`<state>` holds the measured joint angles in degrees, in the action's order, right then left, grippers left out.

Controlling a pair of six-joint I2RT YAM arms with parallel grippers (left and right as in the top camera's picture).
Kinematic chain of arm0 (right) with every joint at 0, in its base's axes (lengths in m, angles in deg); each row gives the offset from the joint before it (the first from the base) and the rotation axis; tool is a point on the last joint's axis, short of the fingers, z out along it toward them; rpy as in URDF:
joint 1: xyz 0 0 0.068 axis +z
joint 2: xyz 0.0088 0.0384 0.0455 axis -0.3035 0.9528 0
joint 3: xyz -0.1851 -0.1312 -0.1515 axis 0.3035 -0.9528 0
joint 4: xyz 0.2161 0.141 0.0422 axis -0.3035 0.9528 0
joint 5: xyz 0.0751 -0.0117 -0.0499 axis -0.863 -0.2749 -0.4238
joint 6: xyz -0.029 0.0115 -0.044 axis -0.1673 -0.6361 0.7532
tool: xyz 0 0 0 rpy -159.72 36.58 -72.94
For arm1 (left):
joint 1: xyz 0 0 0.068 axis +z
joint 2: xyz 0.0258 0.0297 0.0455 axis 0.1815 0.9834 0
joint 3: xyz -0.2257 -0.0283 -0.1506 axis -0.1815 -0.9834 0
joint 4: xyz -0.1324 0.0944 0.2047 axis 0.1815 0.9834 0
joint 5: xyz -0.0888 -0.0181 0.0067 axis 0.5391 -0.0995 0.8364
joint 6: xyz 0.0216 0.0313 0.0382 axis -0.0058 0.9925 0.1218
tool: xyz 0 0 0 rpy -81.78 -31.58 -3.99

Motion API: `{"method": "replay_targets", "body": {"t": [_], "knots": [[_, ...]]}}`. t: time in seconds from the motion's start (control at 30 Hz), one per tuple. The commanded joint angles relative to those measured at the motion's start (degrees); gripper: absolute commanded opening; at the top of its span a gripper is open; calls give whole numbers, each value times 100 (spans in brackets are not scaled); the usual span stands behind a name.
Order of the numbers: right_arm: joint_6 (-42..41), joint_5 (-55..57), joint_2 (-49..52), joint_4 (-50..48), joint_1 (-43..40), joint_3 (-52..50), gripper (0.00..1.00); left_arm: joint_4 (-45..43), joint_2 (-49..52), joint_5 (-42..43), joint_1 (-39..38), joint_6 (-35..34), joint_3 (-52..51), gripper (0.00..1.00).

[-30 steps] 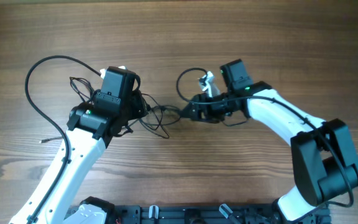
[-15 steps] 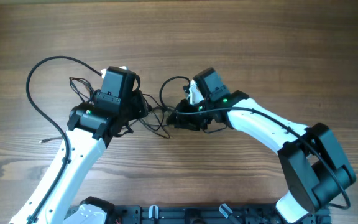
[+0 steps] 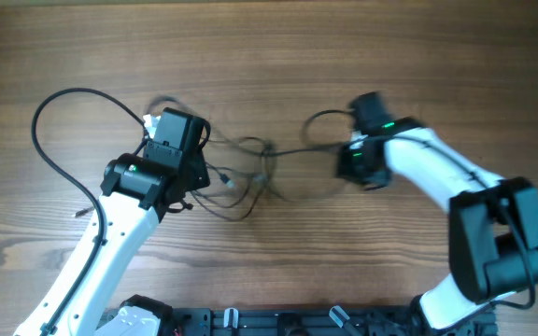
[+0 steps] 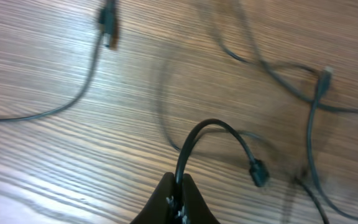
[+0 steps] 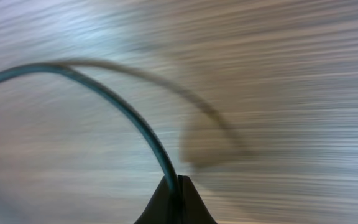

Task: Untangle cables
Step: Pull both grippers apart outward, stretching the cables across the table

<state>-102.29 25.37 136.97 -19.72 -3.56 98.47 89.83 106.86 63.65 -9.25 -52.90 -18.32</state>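
Thin black cables lie in a loose tangle on the wooden table between the two arms. In the overhead view my left gripper is at the tangle's left side. Its wrist view shows the left gripper shut on a black cable that arches up and ends in a small plug. My right gripper is to the right of the tangle. The right gripper is shut on another cable that curves up and left, blurred by motion. A pale connector lies on a crossing strand.
A long black loop sweeps out from the left arm to the table's left. A loose plug lies at the far side of the left wrist view. The arm bases stand along the near edge.
The right gripper closed on a cable at the tangle and moved right, away from the left arm, stretching the strands between them. The left gripper kept its hold, shifting slightly.
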Motion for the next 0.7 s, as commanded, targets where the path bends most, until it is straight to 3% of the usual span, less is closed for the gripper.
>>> {"method": "replay_targets", "body": {"t": [0.0,0.2,0.37,0.47,0.67], "knots": [[813,713,90,605,-1215,592,4,35,-79,-680,221,-13,26,4],[715,710,90,1370,-3110,1456,4,-13,-85,-866,1362,-13,28,4],[76,699,92,1510,-4256,1554,4,-144,-85,-752,2588,-17,28,4],[52,302,92,1515,-4572,1554,4,-332,-85,37,3132,-39,28,4],[1499,-2597,92,1025,-4293,1554,4,-1290,-83,2186,3211,-9,28,4]]}}
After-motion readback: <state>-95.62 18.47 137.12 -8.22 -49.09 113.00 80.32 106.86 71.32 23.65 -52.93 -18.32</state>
